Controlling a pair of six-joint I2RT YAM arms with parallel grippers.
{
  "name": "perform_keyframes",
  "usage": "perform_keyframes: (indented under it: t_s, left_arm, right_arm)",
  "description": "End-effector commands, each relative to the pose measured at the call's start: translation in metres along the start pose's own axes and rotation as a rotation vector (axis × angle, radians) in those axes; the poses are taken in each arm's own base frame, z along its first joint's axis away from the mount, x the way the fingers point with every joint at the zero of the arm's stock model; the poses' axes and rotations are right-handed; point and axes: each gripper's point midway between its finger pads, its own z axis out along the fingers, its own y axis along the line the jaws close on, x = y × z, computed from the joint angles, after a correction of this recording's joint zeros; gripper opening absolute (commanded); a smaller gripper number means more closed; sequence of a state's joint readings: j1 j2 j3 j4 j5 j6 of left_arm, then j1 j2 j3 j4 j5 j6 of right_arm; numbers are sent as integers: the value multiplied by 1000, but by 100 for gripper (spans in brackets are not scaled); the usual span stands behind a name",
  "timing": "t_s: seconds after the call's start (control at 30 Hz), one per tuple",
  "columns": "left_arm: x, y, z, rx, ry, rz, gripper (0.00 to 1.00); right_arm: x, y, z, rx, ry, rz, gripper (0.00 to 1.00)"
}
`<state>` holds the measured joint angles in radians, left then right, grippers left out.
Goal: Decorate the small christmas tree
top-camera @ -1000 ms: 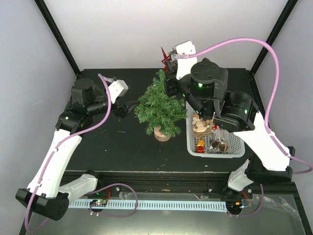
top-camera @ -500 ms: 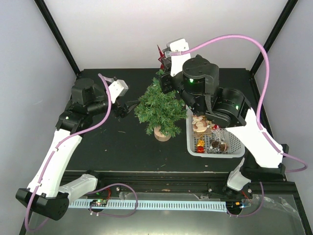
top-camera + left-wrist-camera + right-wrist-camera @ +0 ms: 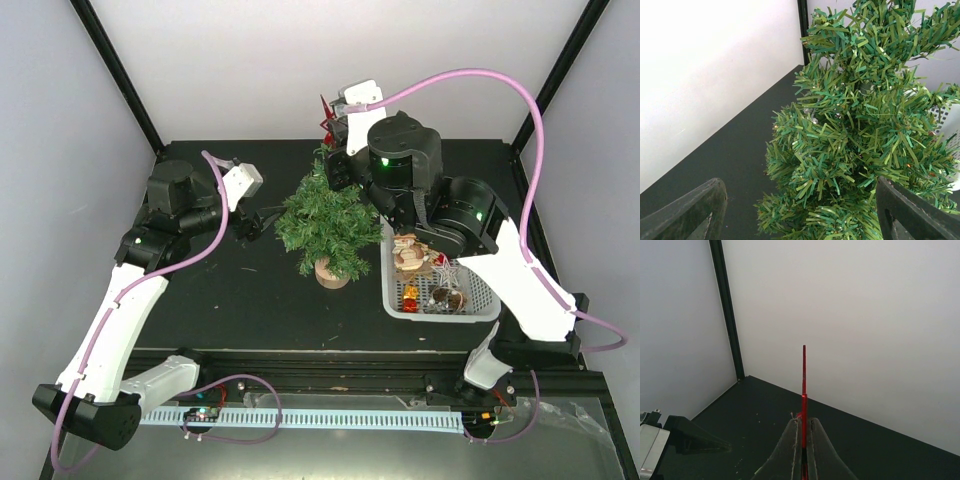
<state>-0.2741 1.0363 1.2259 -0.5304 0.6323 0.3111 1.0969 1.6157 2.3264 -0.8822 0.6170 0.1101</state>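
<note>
Right gripper (image 3: 333, 128), top view: my jaws are clamped on a red ornament (image 3: 325, 108), held above and behind the tree (image 3: 325, 215). The tree stands upright mid-table on its stump (image 3: 332, 272), just left of the basket (image 3: 490, 300). Left gripper (image 3: 262, 222) is spread wide beside the branches; contact cannot be confirmed.

Left wrist view: foliage fills the gap between my fingers (image 3: 690, 212).

Right wrist view: the ornament is edge-on, pinched flat.

Assessment: the tree is likely light and easily tipped, with soft, yielding bristles. Steady it at the trunk or stump, not the foliage.
</note>
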Motion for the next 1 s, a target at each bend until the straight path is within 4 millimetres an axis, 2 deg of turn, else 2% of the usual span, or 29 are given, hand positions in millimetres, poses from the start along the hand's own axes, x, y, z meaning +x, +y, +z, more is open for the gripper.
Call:
perform_keyframes:
  t_s: [0.0, 0.5, 0.97]
  left_arm:
    - [-2, 1, 1, 4, -11, -5, 82]
    - [1, 0, 0, 5, -11, -9, 82]
    - [4, 0, 2, 7, -8, -14, 82]
  right_arm:
    - [2, -6, -5, 4, 7, 9, 1]
    - [-16, -14, -17, 5, -45, 50, 1]
    - [-14, -10, -13, -5, -36, 52, 1]
